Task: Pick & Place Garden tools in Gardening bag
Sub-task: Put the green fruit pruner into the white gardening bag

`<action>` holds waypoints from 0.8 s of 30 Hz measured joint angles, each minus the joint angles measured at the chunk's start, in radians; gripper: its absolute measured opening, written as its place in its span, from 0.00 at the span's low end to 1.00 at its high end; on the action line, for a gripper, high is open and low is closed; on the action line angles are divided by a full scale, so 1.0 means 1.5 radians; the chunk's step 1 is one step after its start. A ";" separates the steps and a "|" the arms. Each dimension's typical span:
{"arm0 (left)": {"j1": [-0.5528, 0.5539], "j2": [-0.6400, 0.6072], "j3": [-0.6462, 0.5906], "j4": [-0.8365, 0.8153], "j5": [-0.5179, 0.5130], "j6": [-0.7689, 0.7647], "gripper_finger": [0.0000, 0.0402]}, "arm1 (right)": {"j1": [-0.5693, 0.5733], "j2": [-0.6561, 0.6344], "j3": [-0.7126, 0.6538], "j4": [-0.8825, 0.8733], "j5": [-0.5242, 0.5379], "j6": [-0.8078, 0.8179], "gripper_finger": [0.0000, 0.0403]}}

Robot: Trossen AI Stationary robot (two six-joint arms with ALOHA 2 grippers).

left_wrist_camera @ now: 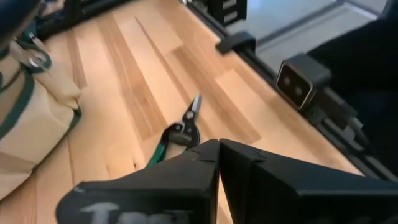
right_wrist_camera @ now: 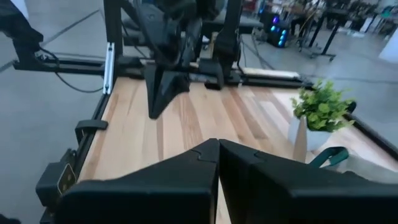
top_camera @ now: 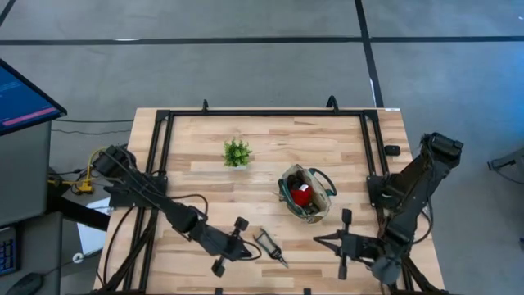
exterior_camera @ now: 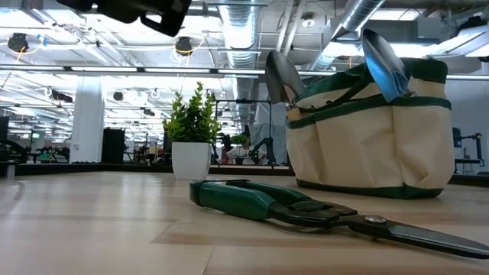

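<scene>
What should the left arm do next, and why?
Probably open the left gripper and lower it over the green-handled shears: its fingers are shut beside them, holding nothing, and the shears lie on the table outside the gardening bag.

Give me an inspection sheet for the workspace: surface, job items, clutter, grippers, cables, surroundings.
Surface: wooden table, black frame round it.
Job's things: gardening bag upright, trowel blades and a red piece in it; green-handled shears flat on the table, outside the bag.
Clutter: potted plant, apart from the bag.
Grippers: left gripper shut, empty, beside the shears; right gripper shut, empty, near the front edge.
Cables: yellow and black leads at the left arm's base.
Surroundings: monitor off the table's left.
</scene>
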 joint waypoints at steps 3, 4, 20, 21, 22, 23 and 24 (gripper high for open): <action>0.015 0.020 0.022 -0.028 0.014 0.010 0.00 | 0.016 0.000 0.000 0.013 0.028 0.000 0.00; 0.021 0.028 0.029 -0.031 0.026 0.022 0.00 | 0.018 0.000 0.000 0.015 0.029 0.000 0.00; 0.106 0.122 0.067 -0.076 0.096 0.131 0.01 | -0.046 0.000 0.000 0.022 -0.075 -0.047 0.00; 0.106 0.124 0.067 -0.076 0.093 0.144 0.02 | -0.048 0.000 0.000 0.022 -0.080 -0.047 0.00; 0.104 0.124 0.067 -0.077 0.093 0.149 0.03 | -0.049 0.000 0.000 0.021 -0.082 -0.047 0.00; 0.104 0.124 0.067 -0.076 0.093 0.150 0.04 | -0.050 0.000 0.000 0.021 -0.082 -0.048 0.00; 0.103 0.124 0.067 -0.074 0.093 0.151 0.06 | -0.050 0.000 0.000 0.021 -0.082 -0.049 0.00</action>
